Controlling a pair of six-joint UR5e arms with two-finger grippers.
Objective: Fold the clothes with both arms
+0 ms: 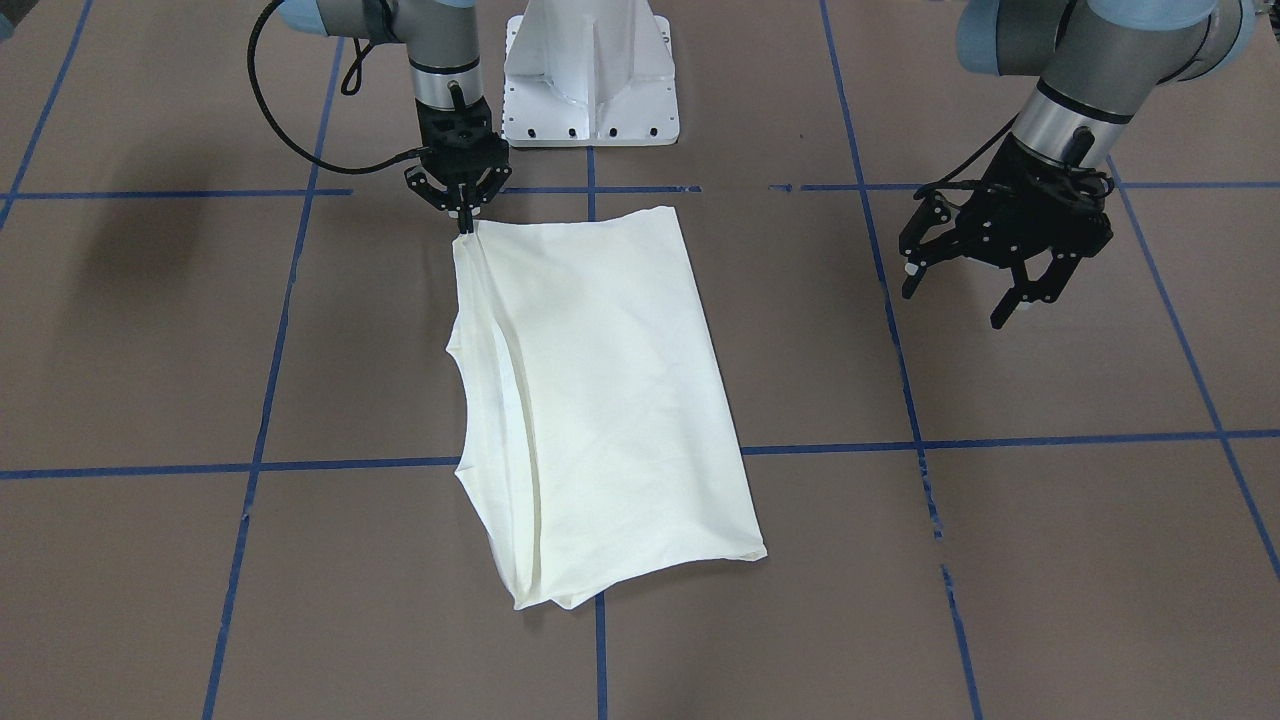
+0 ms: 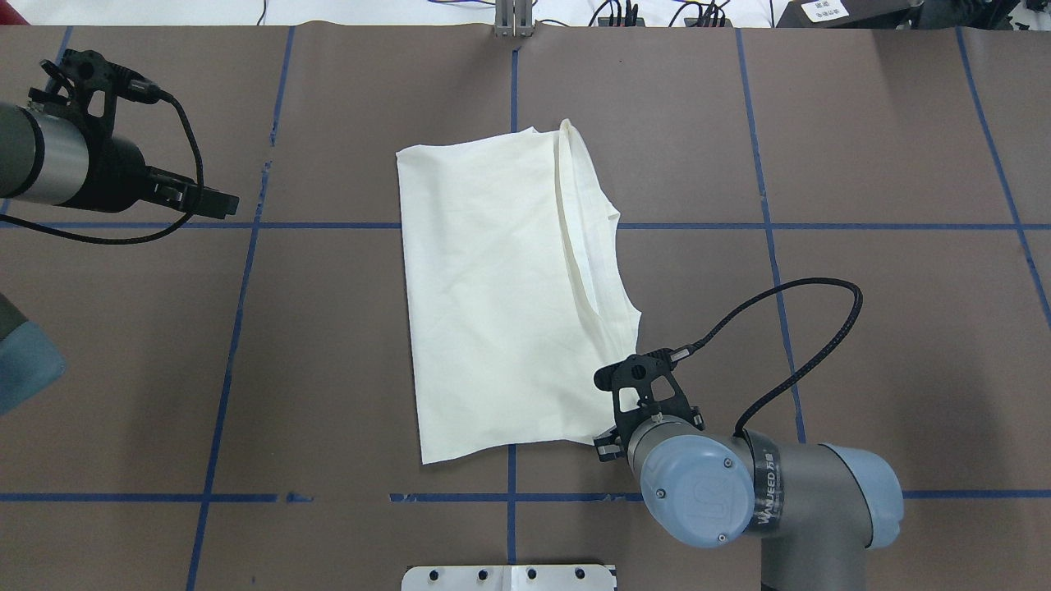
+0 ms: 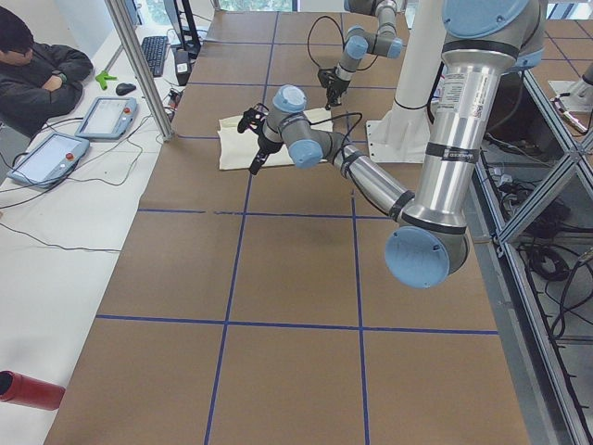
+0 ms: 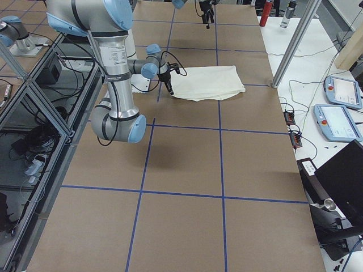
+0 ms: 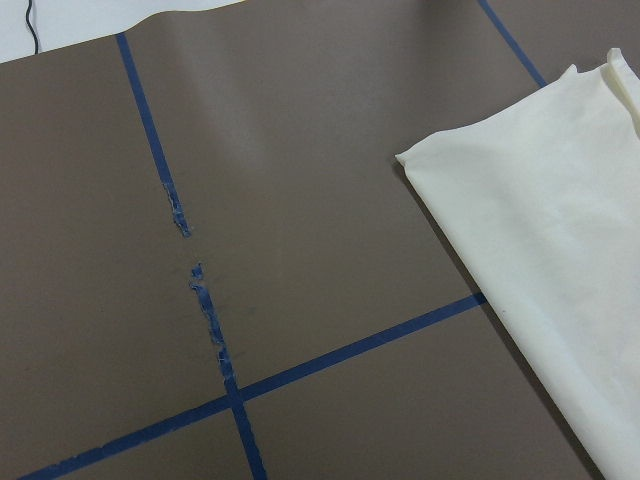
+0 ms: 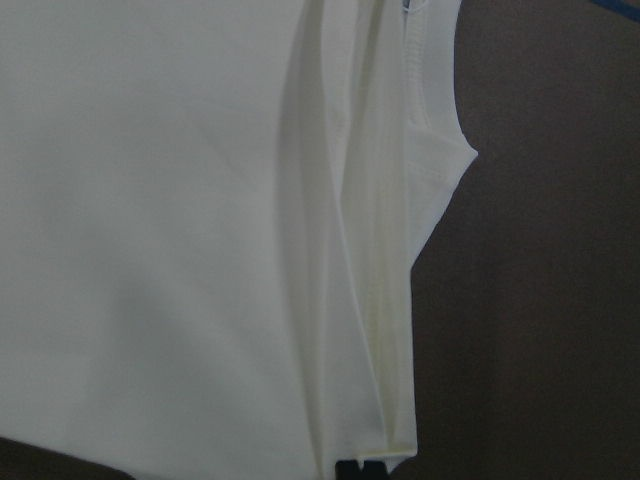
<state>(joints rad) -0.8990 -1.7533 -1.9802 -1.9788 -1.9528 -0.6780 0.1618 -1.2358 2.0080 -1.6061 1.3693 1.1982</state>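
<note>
While my right tool [image 1: 463, 224] is pinching a corner of the shirt [image 1: 600, 400], I'm seeing my left tool [image 1: 955, 304] hovering spread open.

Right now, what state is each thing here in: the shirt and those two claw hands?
T-shirt: folded into a long panel, plain cream side up, lying flat, one corner pinched.
right gripper: shut on a corner of the T-shirt on the robot's side.
left gripper: open, empty, off to the side, clear of the T-shirt.
</note>
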